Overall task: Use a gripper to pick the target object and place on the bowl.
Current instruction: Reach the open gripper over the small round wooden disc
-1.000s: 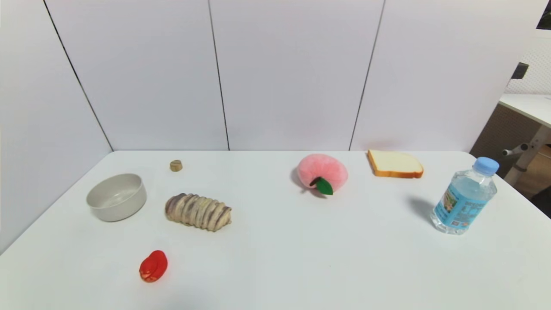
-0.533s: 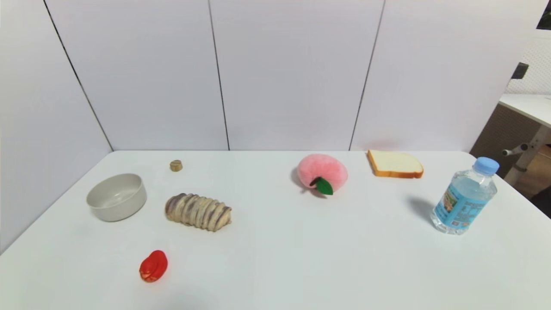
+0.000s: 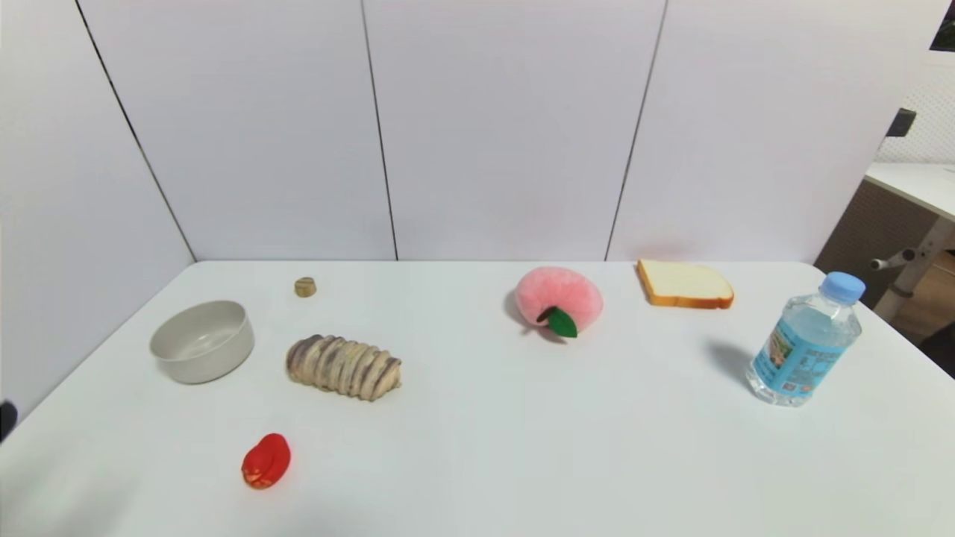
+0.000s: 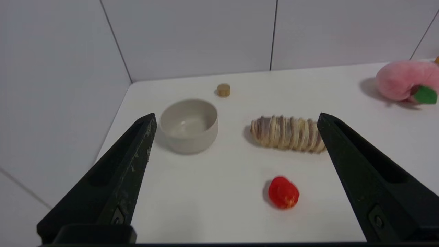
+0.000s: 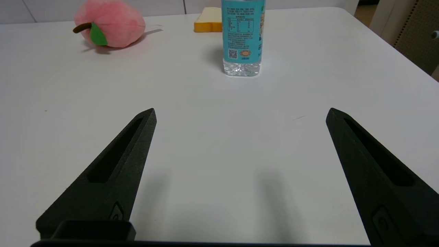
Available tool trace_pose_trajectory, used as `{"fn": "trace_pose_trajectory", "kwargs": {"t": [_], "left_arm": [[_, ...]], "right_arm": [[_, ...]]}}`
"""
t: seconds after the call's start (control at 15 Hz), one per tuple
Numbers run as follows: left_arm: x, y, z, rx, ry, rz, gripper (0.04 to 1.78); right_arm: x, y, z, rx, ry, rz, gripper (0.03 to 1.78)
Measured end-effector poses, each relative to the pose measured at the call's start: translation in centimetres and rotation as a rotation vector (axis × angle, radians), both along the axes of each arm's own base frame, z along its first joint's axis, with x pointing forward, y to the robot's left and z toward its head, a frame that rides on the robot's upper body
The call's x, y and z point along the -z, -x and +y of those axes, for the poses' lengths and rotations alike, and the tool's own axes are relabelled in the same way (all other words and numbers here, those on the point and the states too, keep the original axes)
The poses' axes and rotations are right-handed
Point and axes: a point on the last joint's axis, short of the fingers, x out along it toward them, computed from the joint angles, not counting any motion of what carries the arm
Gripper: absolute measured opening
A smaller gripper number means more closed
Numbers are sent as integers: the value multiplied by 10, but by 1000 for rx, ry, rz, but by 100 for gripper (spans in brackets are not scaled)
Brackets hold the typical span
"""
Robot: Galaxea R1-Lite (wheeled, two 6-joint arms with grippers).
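Note:
The tiny tan-brown nugget (image 3: 304, 286) sits near the back of the white table, behind the beige-grey bowl (image 3: 201, 341); both also show in the left wrist view, the nugget (image 4: 223, 90) just beyond the bowl (image 4: 189, 125). My left gripper (image 4: 235, 118) is open and empty, above the table's near left part, well short of the bowl; only a dark bit of it (image 3: 6, 419) shows at the head view's left edge. My right gripper (image 5: 240, 113) is open and empty, low over bare table at the near right, outside the head view.
A long striped bread roll (image 3: 344, 366) lies right of the bowl, a small red piece (image 3: 265, 461) in front. A pink plush peach (image 3: 559, 298), a bread slice (image 3: 683, 283) and a water bottle (image 3: 805, 341) stand to the right. White walls close the back and left.
A dark bit of my left arm has come into the head view at the left edge. Nothing on the table has moved.

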Motion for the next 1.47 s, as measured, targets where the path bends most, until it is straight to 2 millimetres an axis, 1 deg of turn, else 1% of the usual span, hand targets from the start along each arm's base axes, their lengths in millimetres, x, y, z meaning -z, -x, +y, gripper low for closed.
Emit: {"fn": "trace_pose_trajectory", "kwargs": {"t": [0.13, 0.2, 0.33, 0.4, 0.47, 0.6, 0.67, 0.8, 0.93, 1.0, 1.07, 1.2, 1.33, 1.47], "left_arm": [[-56, -30, -3, 29, 7, -39, 169], [-84, -49, -5, 39, 10, -62, 169], [-130, -88, -11, 53, 13, -98, 169], [-146, -111, -14, 59, 13, -100, 169], [-156, -134, -17, 63, 13, -95, 169], [-164, -185, -24, 67, 11, -62, 169], [-160, -210, -27, 68, 9, -28, 169], [-141, -260, -33, 69, 2, 61, 169], [-116, -300, -38, 67, -6, 163, 169], [-101, -315, -38, 63, -11, 232, 169], [-86, -328, -38, 53, -17, 311, 169], [-61, -342, -34, 16, -31, 471, 169], [-39, -351, -26, -19, -43, 611, 169], [-19, -358, -13, -54, -41, 713, 169]], "right_arm": [[0, 0, 0, -1, 0, 0, 171], [0, 0, 0, 0, 0, 0, 171], [0, 0, 0, 0, 0, 0, 171], [0, 0, 0, 0, 0, 0, 171], [0, 0, 0, 0, 0, 0, 171], [0, 0, 0, 0, 0, 0, 171], [0, 0, 0, 0, 0, 0, 171], [0, 0, 0, 0, 0, 0, 171], [0, 0, 0, 1, 0, 0, 171], [0, 0, 0, 0, 0, 0, 171], [0, 0, 0, 0, 0, 0, 171], [0, 0, 0, -1, 0, 0, 171], [0, 0, 0, 0, 0, 0, 171], [0, 0, 0, 0, 0, 0, 171]]}}
